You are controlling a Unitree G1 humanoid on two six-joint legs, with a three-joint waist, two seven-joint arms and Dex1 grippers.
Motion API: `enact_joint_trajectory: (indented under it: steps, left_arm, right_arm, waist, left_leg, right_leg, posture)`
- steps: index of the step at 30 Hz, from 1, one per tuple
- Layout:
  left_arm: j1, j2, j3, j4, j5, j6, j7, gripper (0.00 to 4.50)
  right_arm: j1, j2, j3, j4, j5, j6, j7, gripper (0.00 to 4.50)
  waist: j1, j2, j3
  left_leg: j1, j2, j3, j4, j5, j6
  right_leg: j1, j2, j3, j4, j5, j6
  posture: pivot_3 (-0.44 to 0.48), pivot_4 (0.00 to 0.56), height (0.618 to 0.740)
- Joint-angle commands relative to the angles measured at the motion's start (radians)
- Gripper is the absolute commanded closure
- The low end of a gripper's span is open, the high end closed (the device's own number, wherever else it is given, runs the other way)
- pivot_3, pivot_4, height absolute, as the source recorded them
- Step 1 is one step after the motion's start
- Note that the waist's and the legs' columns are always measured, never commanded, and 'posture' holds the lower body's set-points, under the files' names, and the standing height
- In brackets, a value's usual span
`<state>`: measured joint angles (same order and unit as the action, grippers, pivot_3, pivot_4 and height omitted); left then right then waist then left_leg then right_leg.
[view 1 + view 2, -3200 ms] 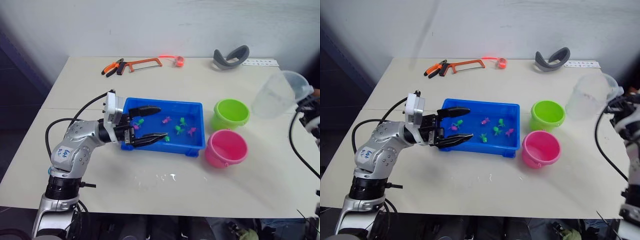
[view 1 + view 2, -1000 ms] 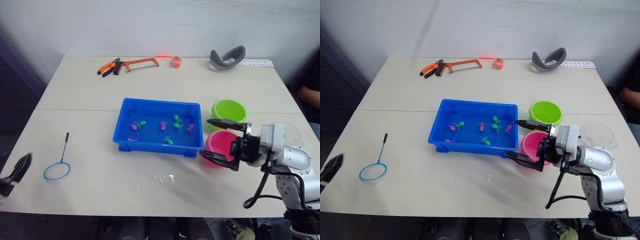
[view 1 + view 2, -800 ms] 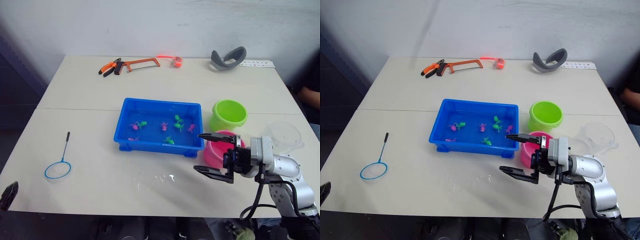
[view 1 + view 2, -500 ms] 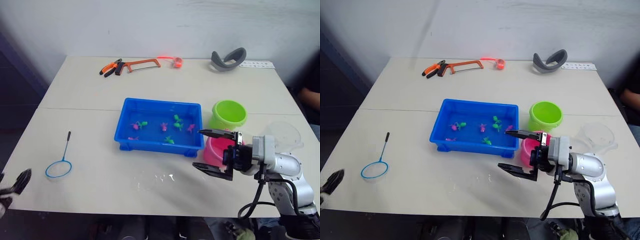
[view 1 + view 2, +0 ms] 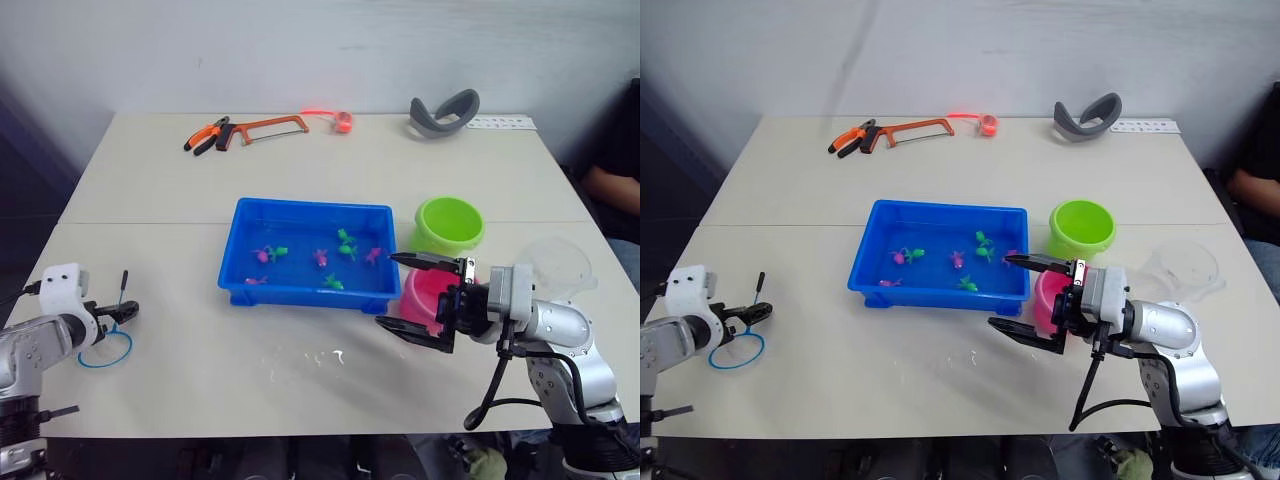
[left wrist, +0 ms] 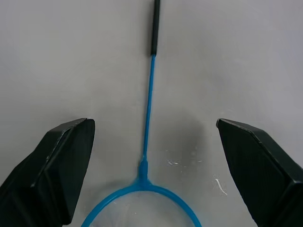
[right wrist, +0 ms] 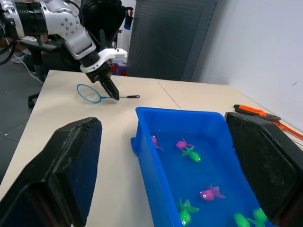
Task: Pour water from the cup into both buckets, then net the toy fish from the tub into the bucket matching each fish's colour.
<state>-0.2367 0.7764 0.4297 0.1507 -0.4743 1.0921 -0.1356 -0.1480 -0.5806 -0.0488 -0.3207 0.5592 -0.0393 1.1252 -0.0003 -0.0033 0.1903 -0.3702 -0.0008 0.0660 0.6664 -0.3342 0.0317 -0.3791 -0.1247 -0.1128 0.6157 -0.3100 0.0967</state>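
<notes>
**Left claw over the net, right claw beside the pink bucket**

At the left edge of the counter (image 5: 160, 190), the left claw (image 6: 150, 156) hangs over the net (image 5: 104, 348), its two black fingers spread wide to either side of the thin handle without touching it. The net lies flat, blue hoop toward the robot, dark handle tip pointing away.

In the middle of the counter sits the blue tub (image 5: 308, 254), holding water and the toy fish (image 5: 345, 245), green and pink ones scattered across it. Behind it, near the far edge, lie orange-handled pliers (image 5: 203, 135), a hacksaw (image 5: 268, 126), a small orange roll (image 5: 343, 121) and a grey curved band (image 5: 443, 111).

Right of the tub stand the buckets: the green bucket (image 5: 449, 225) farther back, the pink bucket (image 5: 428, 296) nearer, just beside the tub's corner. The right claw (image 5: 421, 297) hovers in front of the pink bucket, fingers wide apart, empty. The clear cup (image 5: 558, 266) stands upright at the right, behind that arm.
</notes>
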Motion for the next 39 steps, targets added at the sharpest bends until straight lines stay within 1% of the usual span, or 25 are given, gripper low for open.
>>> enact_joint_trajectory:
  steps: [1,4,7,12,15,17,19,21,24,26,28,30,32,33,35,36,37,39]
  left_arm:
    - [-0.041,-0.013,-0.018,0.062,0.044,-0.014,-0.003,0.0]
    - [-0.061,-0.03,-0.044,0.132,0.062,-0.028,-0.033,0.0]
    - [-0.083,-0.043,-0.057,0.214,0.084,-0.057,-0.05,0.85]
    - [-0.101,-0.055,-0.066,0.295,0.111,-0.098,-0.087,3.16]
    - [-0.107,-0.06,-0.058,0.332,0.128,-0.142,-0.097,4.48]
    - [-0.1,-0.055,-0.055,0.322,0.122,-0.211,-0.158,4.48]
    - [-0.086,-0.045,-0.034,0.287,0.097,-0.289,-0.245,4.48]
    - [-0.07,-0.033,0.013,0.237,0.066,-0.389,-0.329,4.48]
    - [-0.02,-0.003,0.083,0.107,-0.006,-0.584,-0.539,4.48]
    - [0.014,0.027,0.107,0.042,-0.044,-0.717,-0.713,4.48]
    - [0.057,0.105,0.096,-0.056,-0.11,-0.646,-0.862,4.48]
    - [0.066,0.184,0.044,-0.126,-0.125,-0.649,-0.998,4.48]
    - [0.044,0.243,-0.03,-0.157,-0.104,-0.695,-1.107,4.48]
    - [0.027,0.271,-0.067,-0.181,-0.102,-0.698,-1.153,4.48]
    - [-0.021,0.323,-0.15,-0.242,-0.111,-0.669,-1.232,4.48]
    - [-0.068,0.341,-0.223,-0.29,-0.088,-0.68,-1.275,4.48]
    - [-0.1,0.351,-0.274,-0.32,-0.07,-0.69,-1.302,4.48]
    - [-0.186,0.34,-0.376,-0.356,-0.025,-0.703,-1.323,4.48]
  right_arm:
    - [0.018,-0.004,-0.021,-0.05,-0.003,-0.016,-0.02,0.06]
    - [0.031,-0.009,-0.029,-0.066,-0.004,-0.014,-0.036,0.06]
    - [0.039,-0.015,-0.033,-0.075,-0.007,-0.013,-0.044,0.0]
    - [0.049,-0.023,-0.035,-0.083,-0.009,-0.015,-0.052,0.0]
    - [0.062,-0.032,-0.038,-0.092,-0.013,-0.016,-0.055,0.0]
    - [0.075,-0.039,-0.045,-0.102,-0.008,-0.013,-0.057,0.0]
    - [0.091,-0.048,-0.053,-0.115,-0.001,-0.009,-0.06,0.0]
    - [0.098,-0.056,-0.064,-0.125,0.003,-0.001,-0.067,0.0]
    - [0.096,-0.073,-0.077,-0.145,0.018,0.033,-0.081,0.0]
    - [0.086,-0.086,-0.075,-0.165,0.019,0.058,-0.093,0.0]
    - [0.066,-0.096,-0.075,-0.189,0.025,0.085,-0.115,0.0]
    - [0.045,-0.133,-0.078,-0.231,0.028,0.185,-0.171,0.0]
    - [0.015,-0.195,-0.075,-0.264,0.022,0.332,-0.24,0.0]
    - [-0.014,-0.215,-0.071,-0.271,0.063,0.405,-0.26,0.0]
    - [-0.08,-0.245,-0.058,-0.278,0.143,0.495,-0.246,0.0]
    - [-0.126,-0.257,-0.045,-0.278,0.182,0.547,-0.239,0.0]
    - [-0.157,-0.266,-0.038,-0.278,0.206,0.584,-0.236,0.0]
    - [-0.221,-0.275,-0.018,-0.275,0.252,0.67,-0.247,0.0]
  waist:
    - [0.001,0.0,0.0]
    - [0.005,0.0,0.0]
    - [0.007,0.001,-0.001]
    - [0.018,0.003,-0.002]
    - [0.027,0.007,-0.004]
    - [0.028,0.009,-0.005]
    - [0.029,0.009,-0.005]
    - [0.028,0.007,-0.004]
    - [0.023,-0.001,-0.001]
    - [0.02,-0.004,0.0]
    - [0.017,-0.004,0.0]
    - [0.006,0.0,0.002]
    - [0.003,0.004,0.004]
    - [0.003,0.005,0.005]
    - [0.002,0.005,0.005]
    - [0.0,0.006,0.006]
    - [0.0,0.006,0.006]
    - [0.0,0.006,0.006]
  left_leg:
    - [0.0,0.0,0.0,0.0,0.0,0.0]
    - [0.001,-0.001,0.0,0.001,0.001,0.0]
    - [0.002,-0.002,0.0,0.0,0.004,-0.002]
    - [0.005,-0.003,0.001,0.0,0.006,-0.004]
    - [0.005,-0.004,0.0,0.0,0.005,-0.004]
    - [0.005,-0.004,0.0,-0.001,0.006,-0.002]
    - [0.005,-0.004,0.0,-0.001,0.006,-0.002]
    - [0.004,-0.004,0.0,-0.001,0.006,-0.003]
    - [0.002,-0.003,-0.001,0.0,0.006,-0.004]
    - [0.0,-0.003,-0.002,0.0,0.005,-0.005]
    - [0.0,-0.002,-0.001,-0.001,0.005,-0.004]
    - [0.0,-0.003,-0.001,-0.003,0.005,-0.003]
    - [0.0,-0.003,-0.001,-0.002,0.005,-0.002]
    - [0.0,-0.003,-0.001,-0.002,0.005,-0.001]
    - [0.0,-0.003,-0.001,-0.002,0.005,-0.001]
    - [0.0,-0.003,-0.002,-0.002,0.005,-0.001]
    - [-0.001,-0.002,-0.002,-0.002,0.005,-0.001]
    - [-0.001,-0.003,-0.002,-0.002,0.005,0.0]
  right_leg:
    - [0.0,0.0,0.0,0.0,0.0,0.0]
    - [0.001,-0.001,0.0,0.001,0.0,0.0]
    - [0.002,-0.003,0.0,0.002,0.0,0.0]
    - [0.002,-0.005,0.002,0.004,0.0,0.0]
    - [0.002,-0.006,0.002,0.005,0.0,0.0]
    - [0.002,-0.006,0.002,0.005,0.0,0.0]
    - [0.002,-0.006,0.001,0.005,0.0,0.0]
    - [0.002,-0.006,0.001,0.005,0.0,0.0]
    - [0.0,-0.006,0.001,0.004,0.0,0.0]
    - [-0.001,-0.006,0.0,0.004,0.0,0.0]
    - [-0.001,-0.006,0.0,0.0,0.0,0.0]
    - [0.0,-0.006,0.0,-0.003,0.0,0.0]
    - [0.001,-0.006,0.0,-0.004,0.0,0.0]
    - [0.001,-0.006,-0.001,-0.005,0.0,0.0]
    - [0.001,-0.006,-0.001,-0.007,0.0,0.0]
    - [0.001,-0.006,-0.001,-0.007,0.0,0.0]
    - [0.0,-0.006,-0.001,-0.007,0.0,0.0]
    - [0.0,-0.006,-0.001,-0.006,0.0,0.0]
  posture:
    - [0.0,0.15,0.74]
    - [0.0,0.15,0.74]
    - [0.0,0.15,0.74]
    - [0.0,0.15,0.74]
    - [0.0,0.15,0.74]
    - [0.0,0.15,0.74]
    - [0.0,0.15,0.74]
    - [0.0,0.15,0.74]
    - [0.0,0.15,0.74]
    - [0.0,0.15,0.74]
    - [0.0,0.15,0.74]
    - [0.0,0.15,0.74]
    - [0.0,0.15,0.74]
    - [0.0,0.15,0.74]
    - [0.0,0.15,0.74]
    - [0.0,0.15,0.74]
    - [0.0,0.15,0.74]
    - [0.0,0.15,0.74]
